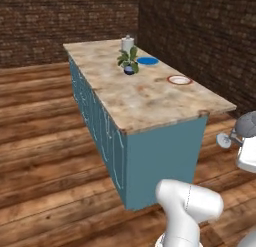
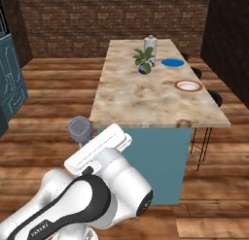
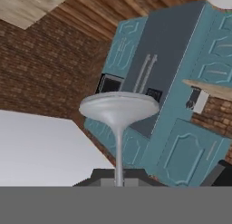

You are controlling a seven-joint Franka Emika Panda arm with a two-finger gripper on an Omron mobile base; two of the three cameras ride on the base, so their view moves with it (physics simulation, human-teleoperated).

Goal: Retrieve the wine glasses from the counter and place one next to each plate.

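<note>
My gripper [image 3: 118, 178] is shut on the thin stem of a grey translucent wine glass [image 3: 118, 107], whose round foot points away from the hand. The same glass [image 1: 246, 125] hangs in the air to the right of the counter's near end, well off the counter [image 1: 145, 98]. Its dark bowl [image 2: 80, 128] shows just above the white hand, with the gripper [image 2: 83, 141] below it. On the counter's far right side lie a blue plate [image 1: 147, 61] [image 2: 172, 62] and a white plate with a red-brown rim [image 1: 179, 80] [image 2: 188, 85].
A blue plant pot [image 1: 129, 68] [image 2: 145, 68] and a white jar [image 1: 128, 42] [image 2: 150, 42] stand at the far end of the counter. Dark stools [image 2: 214, 98] line its right side. A teal cabinet [image 2: 10, 78] stands left, and a fridge [image 3: 158, 69] sits among teal cupboards.
</note>
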